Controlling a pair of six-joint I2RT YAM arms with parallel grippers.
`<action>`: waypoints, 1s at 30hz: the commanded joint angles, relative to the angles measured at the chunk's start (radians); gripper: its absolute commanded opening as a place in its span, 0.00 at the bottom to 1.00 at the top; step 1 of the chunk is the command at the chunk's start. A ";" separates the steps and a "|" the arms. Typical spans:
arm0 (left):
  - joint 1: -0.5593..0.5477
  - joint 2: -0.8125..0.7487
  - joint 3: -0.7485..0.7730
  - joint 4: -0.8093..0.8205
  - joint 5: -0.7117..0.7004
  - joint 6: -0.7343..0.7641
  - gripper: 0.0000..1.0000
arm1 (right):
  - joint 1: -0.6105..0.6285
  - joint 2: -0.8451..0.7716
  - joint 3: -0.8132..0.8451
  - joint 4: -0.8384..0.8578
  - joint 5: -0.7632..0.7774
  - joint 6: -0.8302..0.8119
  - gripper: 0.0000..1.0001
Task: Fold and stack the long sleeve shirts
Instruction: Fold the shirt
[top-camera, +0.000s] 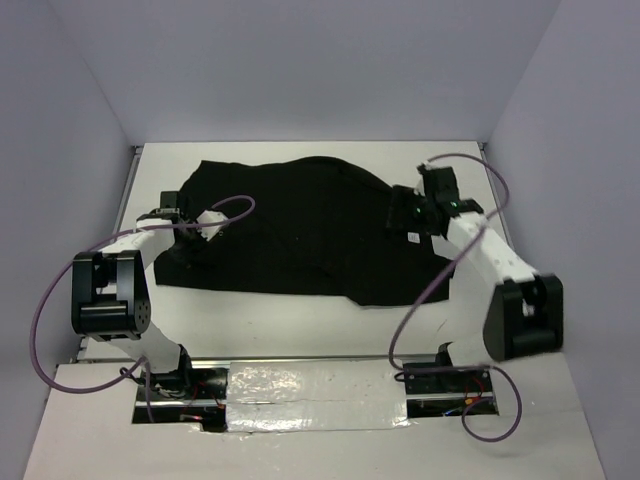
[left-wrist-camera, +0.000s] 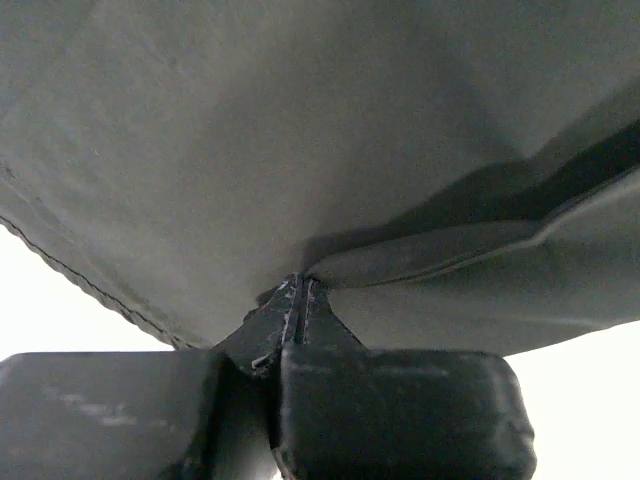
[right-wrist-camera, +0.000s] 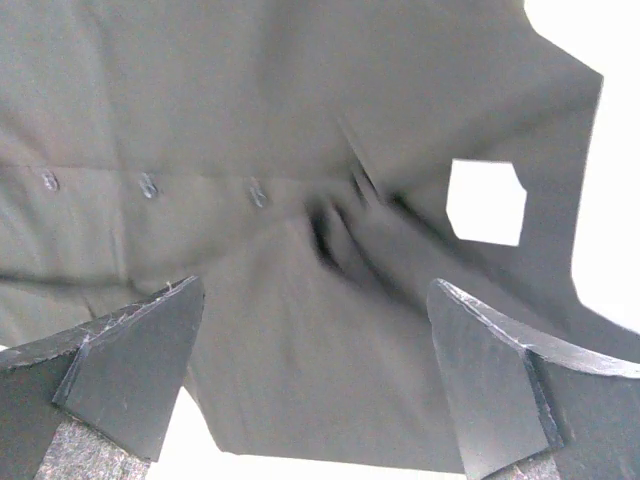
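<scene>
The black long sleeve shirt (top-camera: 310, 225) lies spread and rumpled across the middle of the white table. My left gripper (top-camera: 212, 226) is at the shirt's left side. In the left wrist view the left gripper (left-wrist-camera: 300, 285) is shut, with a fold of the shirt (left-wrist-camera: 300, 130) pinched at its tips. My right gripper (top-camera: 400, 215) hovers over the shirt's right part. Seen from the right wrist, the right gripper (right-wrist-camera: 315, 290) stands wide open above the fabric (right-wrist-camera: 300, 380), holding nothing. A small white square tag (right-wrist-camera: 485, 203) and a row of buttons (right-wrist-camera: 148, 186) show on the cloth.
Bare white table (top-camera: 300, 320) shows in front of the shirt, and a narrow strip behind it (top-camera: 300, 150). Grey walls close in the left, back and right. Purple cables (top-camera: 420, 300) loop from both arms. Shiny tape (top-camera: 310, 395) covers the near edge between the bases.
</scene>
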 joint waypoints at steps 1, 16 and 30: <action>0.006 -0.020 0.009 0.029 0.038 -0.039 0.00 | -0.032 -0.207 -0.184 -0.115 0.054 0.042 1.00; 0.008 -0.055 -0.004 0.063 0.031 -0.058 0.00 | -0.062 -0.027 -0.344 -0.101 0.042 0.098 0.85; 0.029 0.037 0.111 0.089 0.015 -0.090 0.00 | 0.113 0.292 0.198 -0.115 -0.221 0.075 0.07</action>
